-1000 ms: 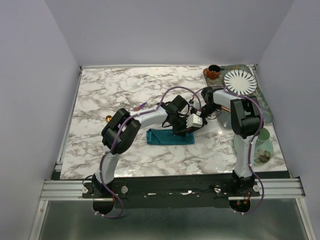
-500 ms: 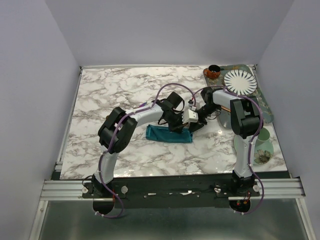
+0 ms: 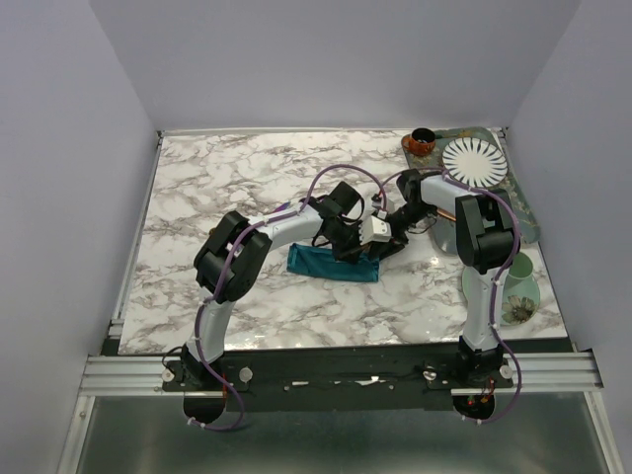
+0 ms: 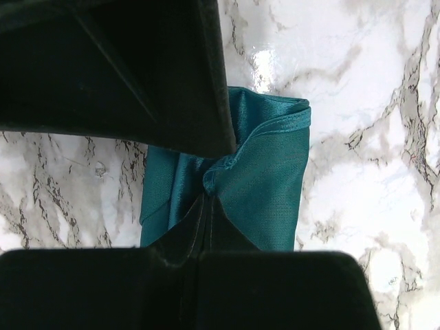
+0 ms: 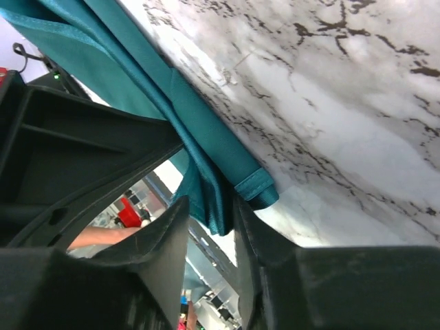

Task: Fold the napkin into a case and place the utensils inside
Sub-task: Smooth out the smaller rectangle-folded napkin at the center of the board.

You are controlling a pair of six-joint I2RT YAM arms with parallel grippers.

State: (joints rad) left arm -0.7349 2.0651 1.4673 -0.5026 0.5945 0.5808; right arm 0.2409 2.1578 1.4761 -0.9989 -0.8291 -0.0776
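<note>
Teal napkin folded narrow, mid tabletop. Left end effector pinches a raised fold near its right end. Right end effector partly open around the hem.

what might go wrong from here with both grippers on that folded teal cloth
1. The left gripper and right gripper are both at the same end of the napkin, packed close together, so either one moving may bump the other.
2. The left gripper seems to bunch up an upper layer of cloth; pulling on it could drag the fold open.
</note>
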